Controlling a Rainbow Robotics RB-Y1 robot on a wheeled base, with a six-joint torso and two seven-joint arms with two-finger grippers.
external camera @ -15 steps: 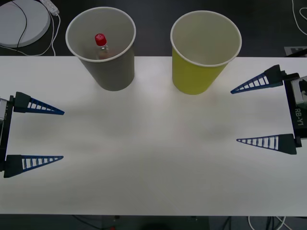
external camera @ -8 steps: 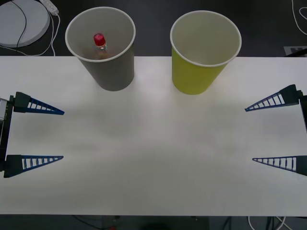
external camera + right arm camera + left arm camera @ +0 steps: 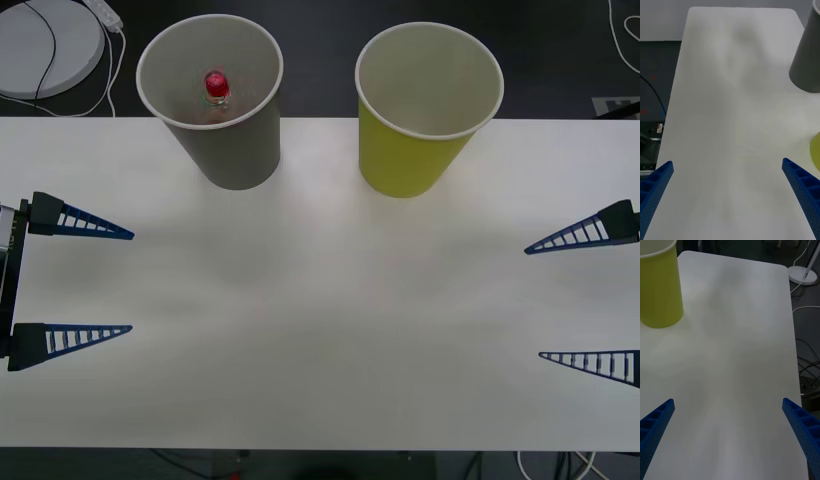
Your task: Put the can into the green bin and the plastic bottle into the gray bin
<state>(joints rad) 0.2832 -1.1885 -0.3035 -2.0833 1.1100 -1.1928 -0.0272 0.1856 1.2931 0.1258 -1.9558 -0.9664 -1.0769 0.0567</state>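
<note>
The gray bin [image 3: 238, 150] stands at the table's far left of centre. Inside it lies the plastic bottle [image 3: 216, 86], with its red cap toward me. To its right stands the green bin [image 3: 408, 160], whose white inside shows nothing. The can is out of view. My left gripper [image 3: 132, 283] rests open over the table's left edge. Over the right edge, my right gripper [image 3: 534, 302] is open and holds nothing. The right wrist view shows the gray bin [image 3: 808, 56], a sliver of the green bin [image 3: 815, 150] and that gripper [image 3: 727, 162]. The left wrist view shows the green bin [image 3: 658, 288] and that gripper [image 3: 728, 400].
The white table [image 3: 320, 300] spreads bare between the two grippers. A white round base [image 3: 45, 45] with cables lies on the dark floor beyond the far left corner. A similar white base [image 3: 802, 275] and cables lie past the table's edge in the left wrist view.
My right gripper has drawn back to the right and nearer the front edge, staying open. The bottle has shifted slightly inside the gray bin. The left arm has not moved.
</note>
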